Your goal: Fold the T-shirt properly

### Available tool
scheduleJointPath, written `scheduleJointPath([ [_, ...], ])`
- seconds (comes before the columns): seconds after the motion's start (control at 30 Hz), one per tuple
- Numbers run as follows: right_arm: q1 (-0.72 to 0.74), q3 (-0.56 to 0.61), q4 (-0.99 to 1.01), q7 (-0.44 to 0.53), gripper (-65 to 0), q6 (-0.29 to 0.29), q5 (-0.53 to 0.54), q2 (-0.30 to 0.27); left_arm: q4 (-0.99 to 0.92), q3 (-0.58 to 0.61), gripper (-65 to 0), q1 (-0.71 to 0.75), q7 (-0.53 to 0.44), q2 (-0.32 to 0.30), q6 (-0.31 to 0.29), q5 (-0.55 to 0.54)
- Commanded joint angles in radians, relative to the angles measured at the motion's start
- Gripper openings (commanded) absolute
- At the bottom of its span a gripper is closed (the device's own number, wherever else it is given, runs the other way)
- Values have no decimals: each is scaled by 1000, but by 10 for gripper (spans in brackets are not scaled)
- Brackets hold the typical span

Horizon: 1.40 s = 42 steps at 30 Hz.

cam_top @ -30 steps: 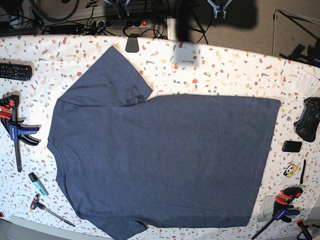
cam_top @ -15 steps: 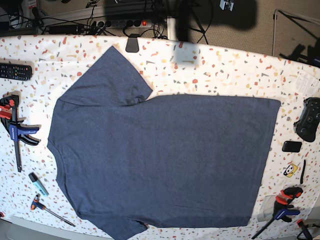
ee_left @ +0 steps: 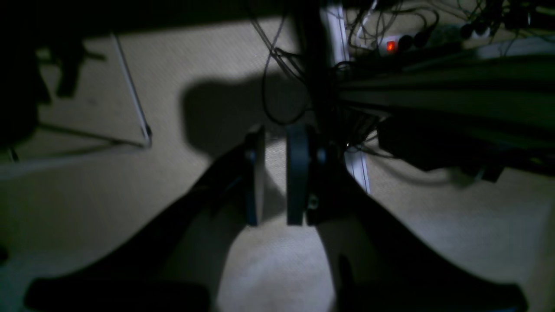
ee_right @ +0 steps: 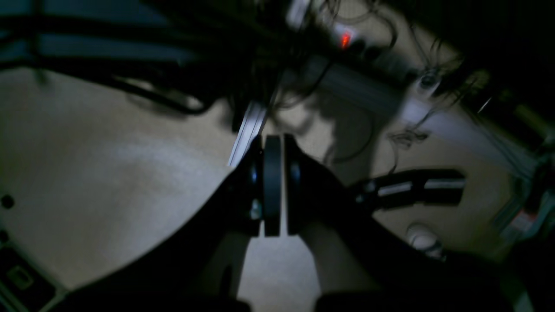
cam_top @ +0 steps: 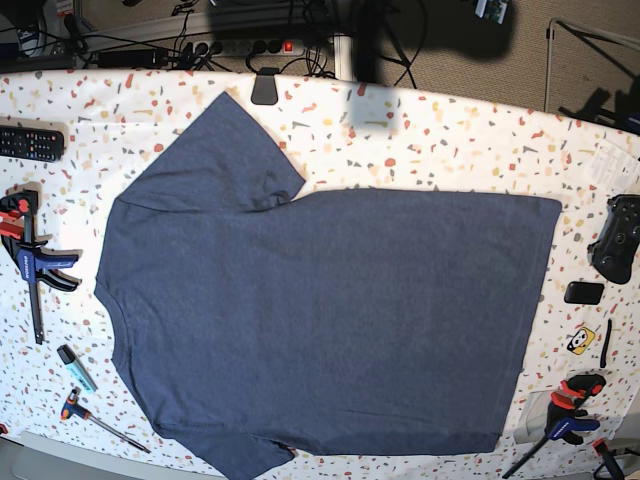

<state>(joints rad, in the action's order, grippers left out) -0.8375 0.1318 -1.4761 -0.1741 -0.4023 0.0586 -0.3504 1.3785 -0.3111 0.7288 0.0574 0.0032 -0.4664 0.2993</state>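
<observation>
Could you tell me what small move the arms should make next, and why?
Probably bring both arms down over the table toward the T-shirt. It lies spread flat and unfolded, plain side up, with nothing touching it. The left gripper, slightly open, and the right gripper, shut, both hang over the carpeted floor behind the table, holding nothing.

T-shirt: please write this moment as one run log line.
T-shirt: flat, unfolded | left hand: slightly open, empty | right hand: shut, empty
</observation>
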Motion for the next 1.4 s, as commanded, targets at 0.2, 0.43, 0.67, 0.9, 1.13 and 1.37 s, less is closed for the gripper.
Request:
scheduleJointPath([
  [0.2, -113, -2, -223, -69, -624, 26, -8, -93, 304, -2, -557, 123, -11, -5, 0, 43],
  [0.43, -214, -2, -434, -110, -624, 145, -130, -202, 511, -1, -557, 154, 48, -61, -62, 71],
  [0.67, -246, -2, -591, -200, -624, 296, -249, -296, 666, 80, -556, 153, 114, -191, -62, 119],
  [0.9, -243, -2, -687, -255, -624, 428, -269, -356, 705, 219, -527, 100, 119, -298, -50, 306],
  [1.13, -243, -2, -706, -288, -624, 440, -337, -364, 705, 241, -390, -11, 155, -378, -31, 333],
  [1.37, -243, -2, -706, -295, -624, 466, -355, -364, 701, 241, -381, -127, 151, -444, -32, 329],
])
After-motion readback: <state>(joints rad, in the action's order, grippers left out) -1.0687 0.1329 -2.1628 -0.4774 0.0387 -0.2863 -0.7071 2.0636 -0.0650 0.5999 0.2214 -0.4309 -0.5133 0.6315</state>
